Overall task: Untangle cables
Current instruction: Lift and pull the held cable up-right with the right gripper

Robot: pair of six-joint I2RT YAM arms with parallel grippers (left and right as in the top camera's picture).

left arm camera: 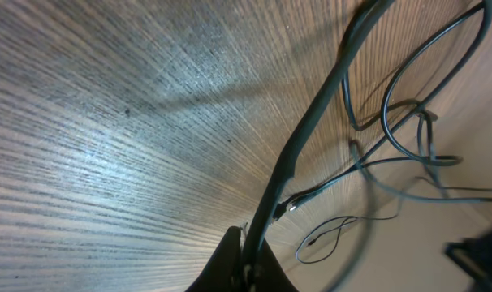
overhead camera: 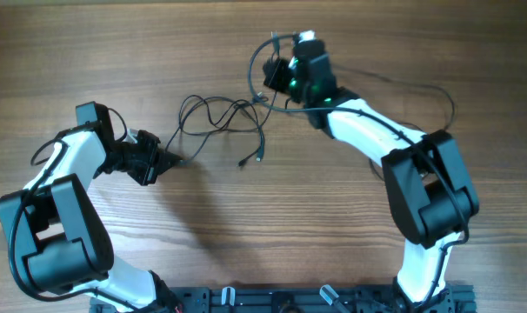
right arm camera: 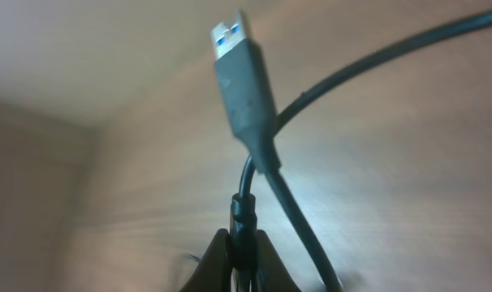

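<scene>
The cables [overhead camera: 222,117] lie loosely tangled mid-table [overhead camera: 90,52]. Left gripper [overhead camera: 170,161] pinches one strand; right gripper [overhead camera: 274,80] clamps another just behind its plug [right arm camera: 239,77]. Drawing them apart slowly should open the loops without tightening any knot.

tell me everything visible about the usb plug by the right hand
The black moulded-plastic USB plug has a silvery metal tip with a blue insert. Its body tapers into a strain relief, and its thin black cable runs to the lower right. It stands nearly upright, tip up, with the wooden table behind it, just above the shut right hand. The hand pinches a black strand beneath it; the same strand crosses behind. Whether the pinched strand is its own, I cannot tell.
</scene>
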